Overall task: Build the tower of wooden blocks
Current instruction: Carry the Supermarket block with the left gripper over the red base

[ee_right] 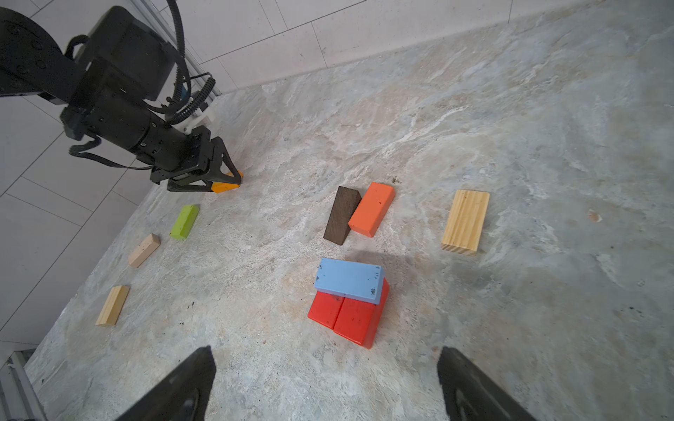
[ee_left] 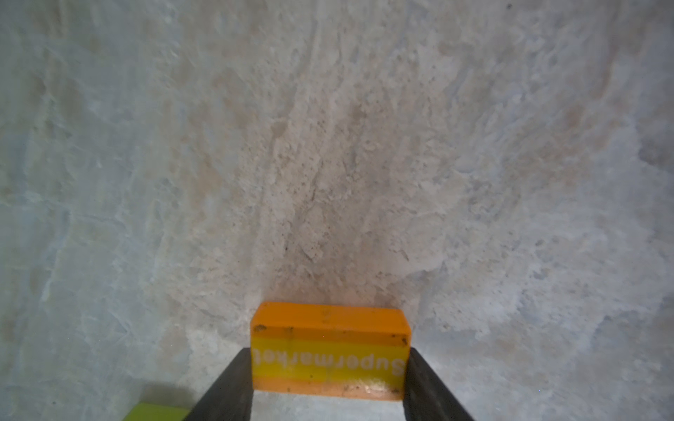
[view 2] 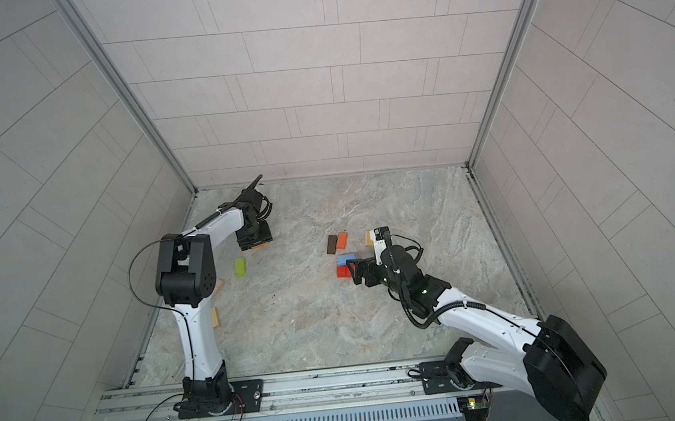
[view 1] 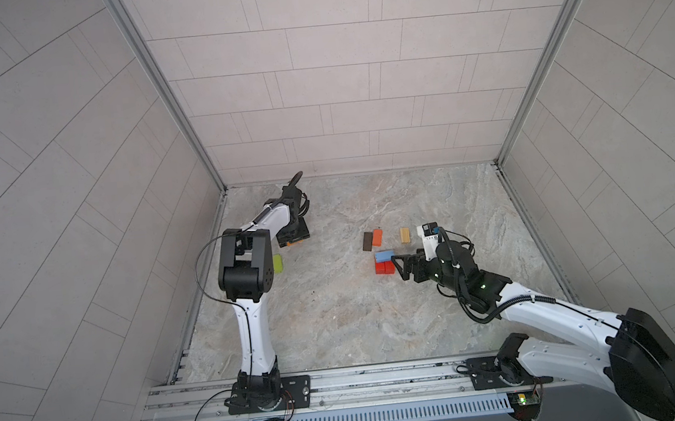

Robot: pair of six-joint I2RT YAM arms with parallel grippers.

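Observation:
My left gripper is shut on an orange wood block with a yellow printed stripe, one finger on each end, low at the floor near the back left. In a top view it shows at the gripper's tip. The tower is two red blocks side by side with a light blue block lying across them. My right gripper stands open just short of the tower, with nothing between its fingers; both top views show it beside the red blocks.
A dark brown block leans against an orange-red block behind the tower. A wide tan block lies to their right. A green block and two tan blocks lie along the left wall.

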